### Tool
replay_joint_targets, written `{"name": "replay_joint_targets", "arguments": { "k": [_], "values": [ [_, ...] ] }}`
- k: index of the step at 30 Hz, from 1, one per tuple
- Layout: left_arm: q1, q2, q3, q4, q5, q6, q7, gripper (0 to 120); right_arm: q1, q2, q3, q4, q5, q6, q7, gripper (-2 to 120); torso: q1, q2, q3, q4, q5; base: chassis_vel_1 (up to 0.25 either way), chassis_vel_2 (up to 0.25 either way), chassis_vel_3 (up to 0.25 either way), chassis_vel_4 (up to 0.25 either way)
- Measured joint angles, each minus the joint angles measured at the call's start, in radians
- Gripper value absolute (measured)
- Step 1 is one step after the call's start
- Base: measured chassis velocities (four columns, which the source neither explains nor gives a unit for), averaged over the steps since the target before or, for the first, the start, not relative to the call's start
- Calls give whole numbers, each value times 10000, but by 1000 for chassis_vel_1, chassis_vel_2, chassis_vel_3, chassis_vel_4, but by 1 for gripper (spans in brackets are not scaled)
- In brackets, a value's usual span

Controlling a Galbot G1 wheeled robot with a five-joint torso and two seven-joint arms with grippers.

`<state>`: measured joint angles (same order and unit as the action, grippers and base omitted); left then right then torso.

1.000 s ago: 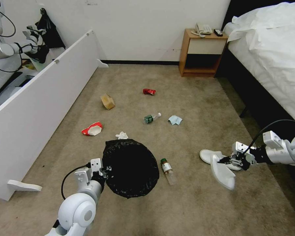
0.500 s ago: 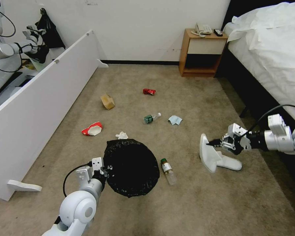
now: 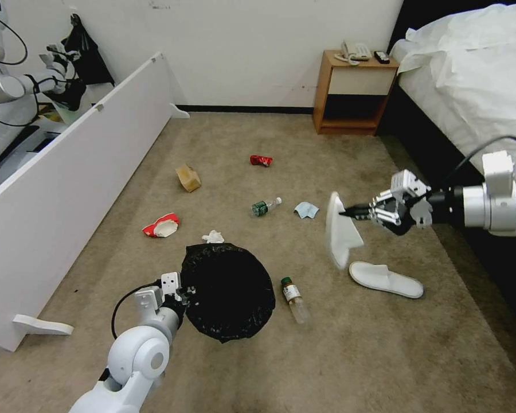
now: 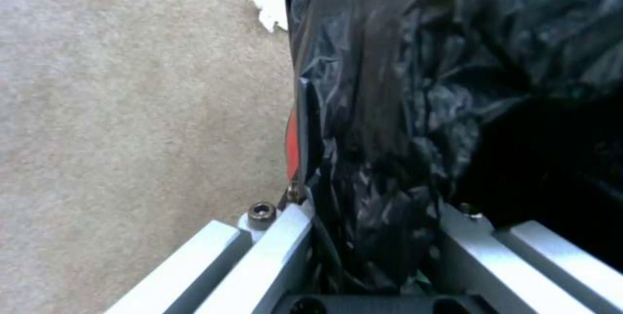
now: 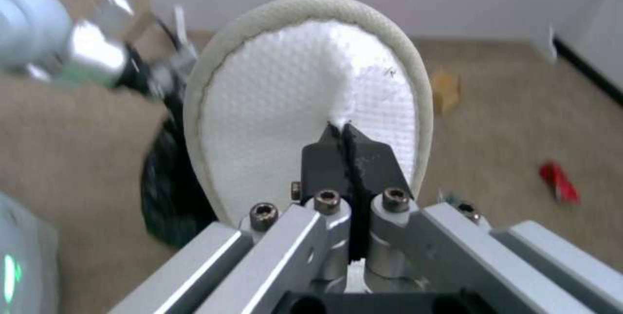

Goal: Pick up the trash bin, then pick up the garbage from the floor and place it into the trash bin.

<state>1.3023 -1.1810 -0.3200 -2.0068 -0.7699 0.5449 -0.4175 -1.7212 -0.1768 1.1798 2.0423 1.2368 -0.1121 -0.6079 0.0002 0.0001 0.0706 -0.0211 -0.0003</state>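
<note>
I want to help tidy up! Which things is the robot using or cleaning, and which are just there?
Job: trash bin in left gripper; slipper in right gripper; floor slipper, bottles, red can, paper bag, paper cup, tissue, blue cloth.

Just there: nightstand, bed, white board.

Even, bright indoor light fills the head view, with the white wall above the carpet evenly lit and no hard shadows. The bed reads nearly blown out, its folds faint, and the gap under it beside the carpet falls to deep shadow. The lifted slipper smears with motion blur. Straight lines bow near the frame edges. In the left wrist view the black bag shows glossy highlights on its crinkles and its inside is pure dark. In the right wrist view the background around the slipper is soft and streaked
</note>
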Motion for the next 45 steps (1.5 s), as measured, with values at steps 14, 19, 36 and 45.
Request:
{"name": "replay_joint_targets", "arguments": {
  "k": [14,19,36,45],
  "values": [
    [-317,-232,403,374,18,122,302,0,-81,-1119,2182,1147,1878,-35,337,0,-1,0,0,-1,1,0,0,0,0],
    [-338,-355,591,401,49,170,366,0,-339,-1757,2926,1391,2392,-18,482,0,0,0,1,1,1,0,0,0,0],
    [-251,-427,748,-231,-108,341,352,0,-3159,-4049,4991,1382,2175,59,981,0,0,-1,1,5,0,0,0,0,0],
    [-216,-521,561,-352,-277,342,306,0,-4077,-4005,4920,1384,1644,23,922,0,0,-1,0,-4,4,0,0,0,0]
  ]
}}
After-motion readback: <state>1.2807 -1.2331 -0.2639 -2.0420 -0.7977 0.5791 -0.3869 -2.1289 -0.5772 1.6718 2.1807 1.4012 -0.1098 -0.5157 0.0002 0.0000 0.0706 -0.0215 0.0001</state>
